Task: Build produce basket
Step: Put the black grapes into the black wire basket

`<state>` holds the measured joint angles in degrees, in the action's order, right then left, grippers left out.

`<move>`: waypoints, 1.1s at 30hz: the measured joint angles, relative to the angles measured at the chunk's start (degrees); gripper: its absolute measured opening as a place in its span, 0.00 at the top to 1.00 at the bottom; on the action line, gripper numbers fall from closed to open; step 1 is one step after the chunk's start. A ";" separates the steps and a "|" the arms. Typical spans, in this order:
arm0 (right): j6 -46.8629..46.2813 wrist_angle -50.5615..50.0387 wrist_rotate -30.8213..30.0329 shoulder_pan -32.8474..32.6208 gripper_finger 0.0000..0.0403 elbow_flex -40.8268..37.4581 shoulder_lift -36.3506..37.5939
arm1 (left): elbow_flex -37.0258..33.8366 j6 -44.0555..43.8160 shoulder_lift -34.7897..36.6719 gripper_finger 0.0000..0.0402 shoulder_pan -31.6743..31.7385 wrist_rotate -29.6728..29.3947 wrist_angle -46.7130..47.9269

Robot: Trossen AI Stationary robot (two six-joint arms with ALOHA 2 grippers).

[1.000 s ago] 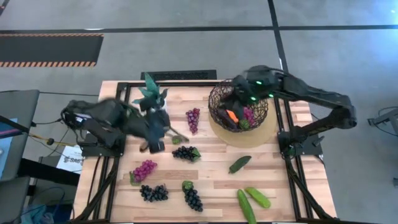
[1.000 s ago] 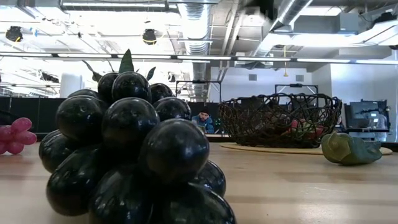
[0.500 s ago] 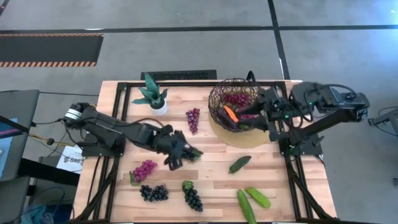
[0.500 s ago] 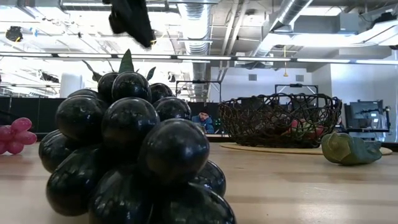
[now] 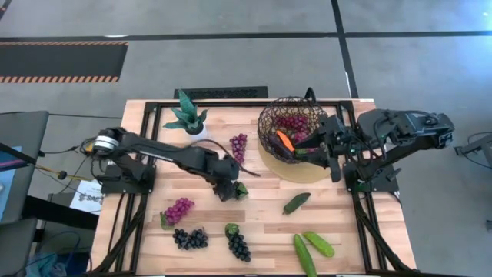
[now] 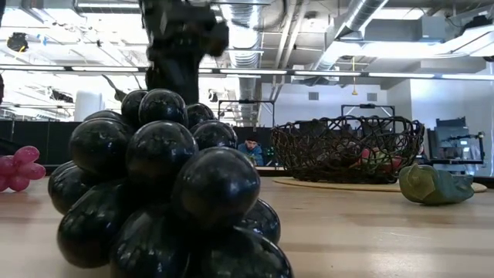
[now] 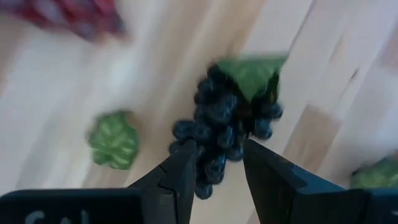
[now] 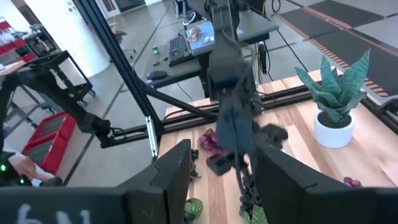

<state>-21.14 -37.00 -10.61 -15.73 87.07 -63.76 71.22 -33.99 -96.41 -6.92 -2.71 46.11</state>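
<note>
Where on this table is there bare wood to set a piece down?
Bare wood lies right of the cucumbers, below the basket, and between the plant and purple grapes. The lower left is crowded with grape bunches, where the left gripper works.

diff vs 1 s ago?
Left gripper came down over the table's middle and now sits open over the black grape bunch, not yet gripping. Right gripper pulled back out of the basket toward its base. Loose produce and basket unmoved.
</note>
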 joint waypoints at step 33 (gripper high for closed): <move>0.14 3.35 0.02 0.00 0.58 0.00 0.01 | 5.18 19.85 -13.26 0.89 1.30 3.99 -1.01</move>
<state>-20.99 -33.65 -10.59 -15.73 87.07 -63.75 76.40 -14.14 -109.67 -5.62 1.28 45.10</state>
